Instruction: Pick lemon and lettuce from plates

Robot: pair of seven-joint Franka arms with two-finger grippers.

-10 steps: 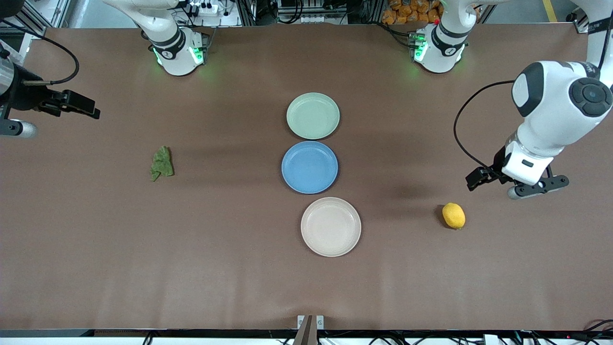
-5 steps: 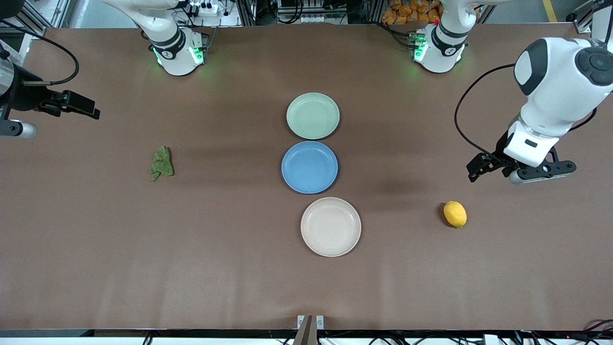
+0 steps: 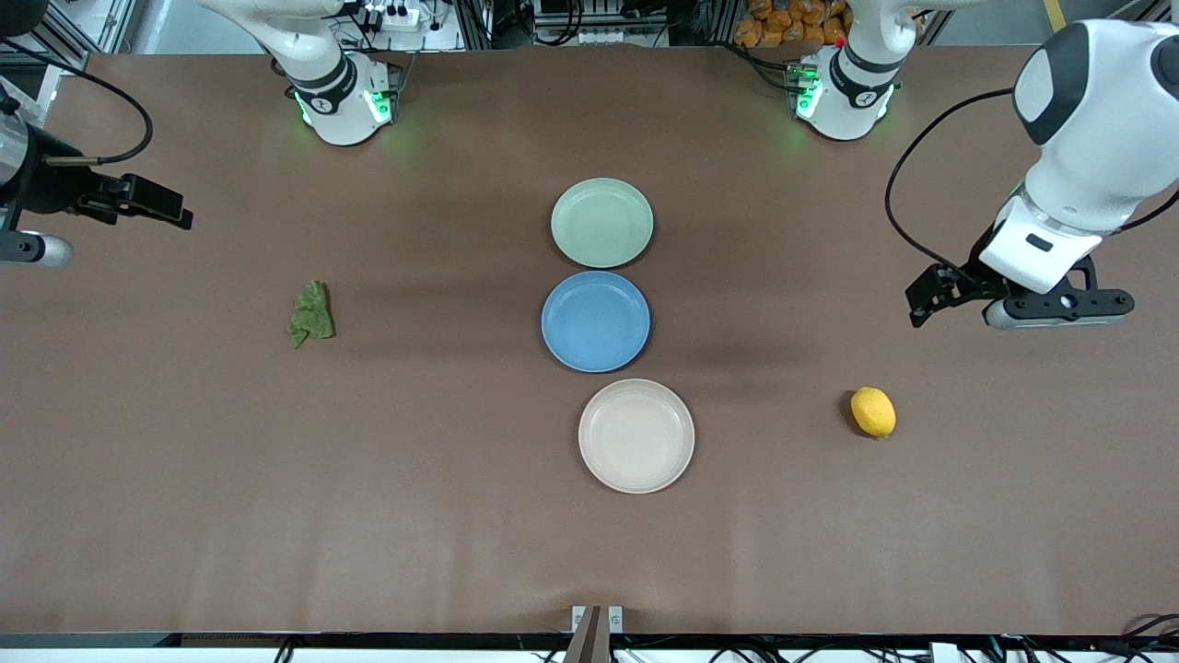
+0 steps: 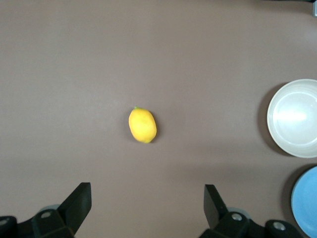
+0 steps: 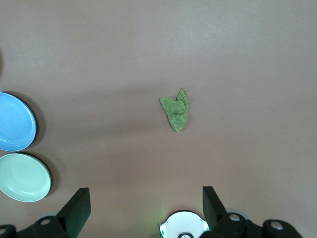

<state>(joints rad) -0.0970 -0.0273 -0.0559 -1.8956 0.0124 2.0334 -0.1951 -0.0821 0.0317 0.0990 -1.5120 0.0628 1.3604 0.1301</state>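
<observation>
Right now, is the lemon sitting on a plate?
No, the lemon lies on the bare table, beside the beige plate toward the left arm's end.

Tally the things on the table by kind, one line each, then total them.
Plates: 3, the pale green plate, the blue plate and the beige-white plate
Lemon: 1
Lettuce: 1
Total: 5

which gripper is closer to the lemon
Left. The left gripper hangs open over bare table at the left arm's end, near the lemon. The right gripper waits open at the right arm's end, past the lettuce.
</observation>
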